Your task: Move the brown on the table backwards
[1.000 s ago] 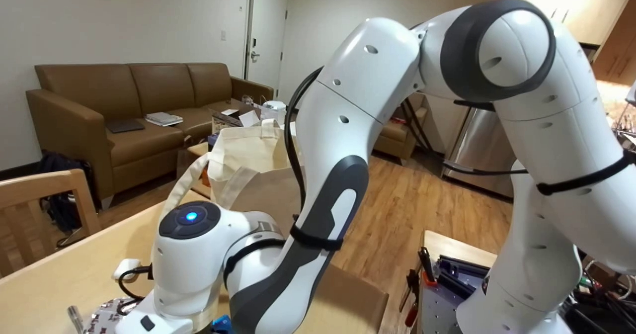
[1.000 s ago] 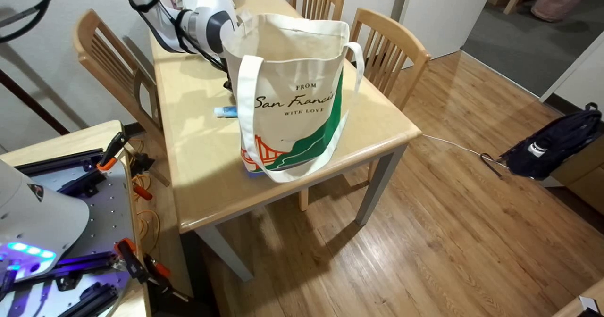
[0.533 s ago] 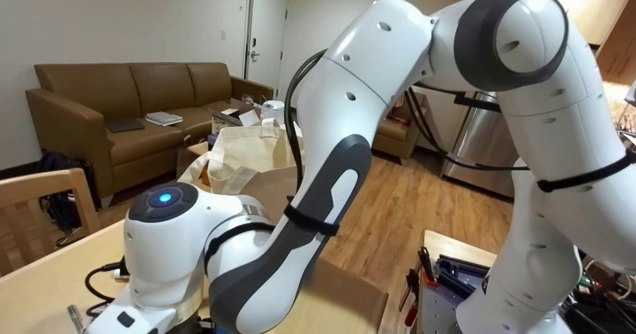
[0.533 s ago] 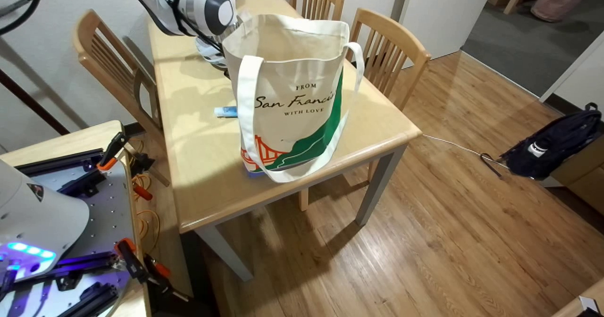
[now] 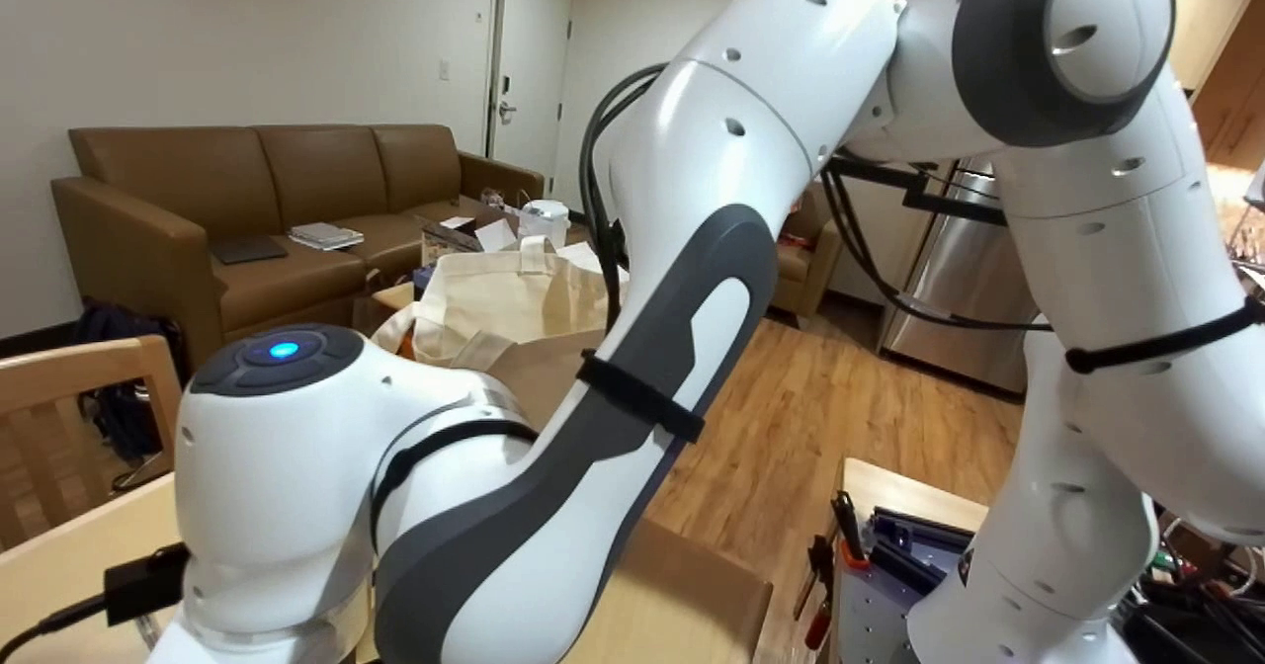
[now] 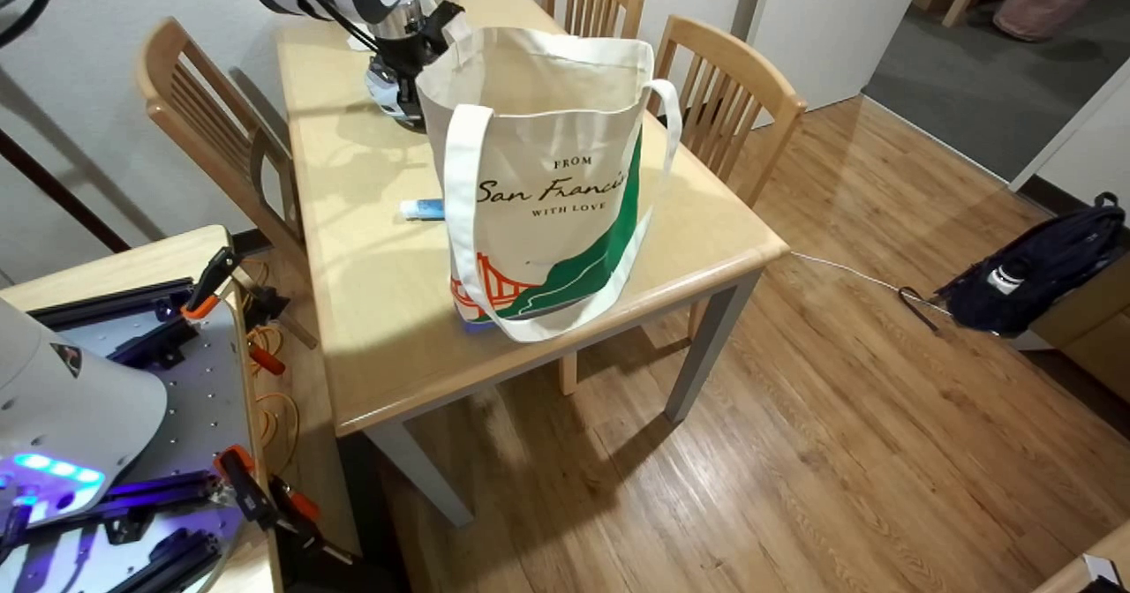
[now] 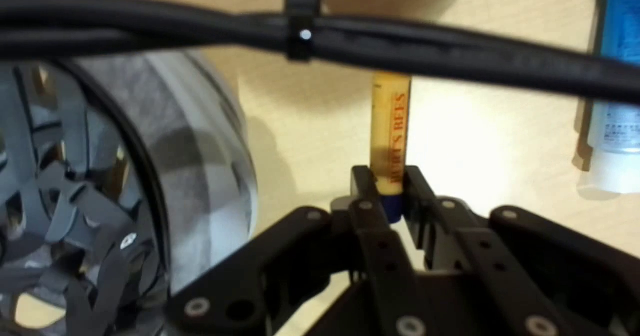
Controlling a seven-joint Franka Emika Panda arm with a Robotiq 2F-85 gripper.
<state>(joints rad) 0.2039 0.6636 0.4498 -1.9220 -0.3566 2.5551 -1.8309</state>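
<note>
The brown, a large cream-to-tan bag (image 6: 547, 178) with two loop handles, stands upright on the light wood table (image 6: 380, 346) near its front edge. The bag (image 5: 504, 298) and table (image 5: 682, 595) also show in an exterior view, partly behind the arm. My gripper (image 7: 389, 176) is shut on a yellow tube (image 7: 390, 121) with a dark blue end, seen in the wrist view. In an exterior view the gripper (image 6: 410, 90) is beside the bag's far left side, its fingertips hidden or too small to make out. The bag cannot be made out in the wrist view.
A round clear-walled object with grey strips (image 7: 205, 166) stands close beside the gripper. It also shows in an exterior view (image 6: 384, 90). A blue and white tube (image 7: 620, 131) lies on the table. Wooden chairs (image 6: 733, 90) stand around the table.
The arm has moved up and away from the bag, shifting left in both exterior views. More of the gripper and the round object now show. The bag has not moved.
</note>
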